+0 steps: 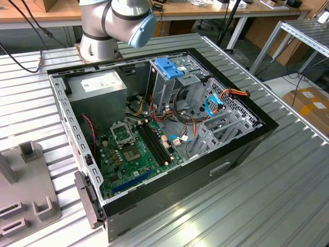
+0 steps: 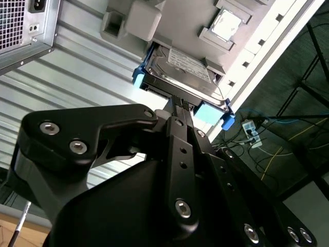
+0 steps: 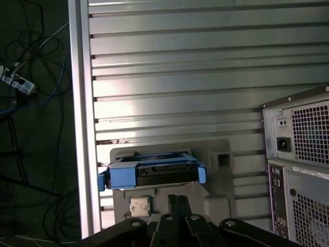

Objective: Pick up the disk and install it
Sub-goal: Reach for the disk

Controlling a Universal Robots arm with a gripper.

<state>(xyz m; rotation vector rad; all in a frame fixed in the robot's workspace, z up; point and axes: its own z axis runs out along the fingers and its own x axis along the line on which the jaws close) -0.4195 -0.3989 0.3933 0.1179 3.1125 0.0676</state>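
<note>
The disk (image 3: 154, 172) lies in a grey holder plate (image 3: 218, 177) on the ribbed metal table, close to the table's edge. Its dark metal face with a white label (image 2: 187, 64) is framed by bright blue rails (image 2: 208, 113). My gripper (image 3: 177, 199) hovers high above the disk, fingertips together and holding nothing. In the second wrist view my gripper (image 2: 178, 102) points at the disk's near edge and stays apart from it. The open computer case (image 1: 241, 149) lies on its side in the exterior view, with a blue slotted bracket (image 1: 168, 67) at its drive bay.
The case's rear panel (image 3: 303, 170) stands beside the holder plate. A small square chip (image 3: 139, 206) sits in a pocket of that plate. Past the table's edge rail (image 3: 82, 128), cables lie on the floor. Inside the case are a grey power supply (image 1: 97, 87) and a green motherboard (image 1: 133, 149).
</note>
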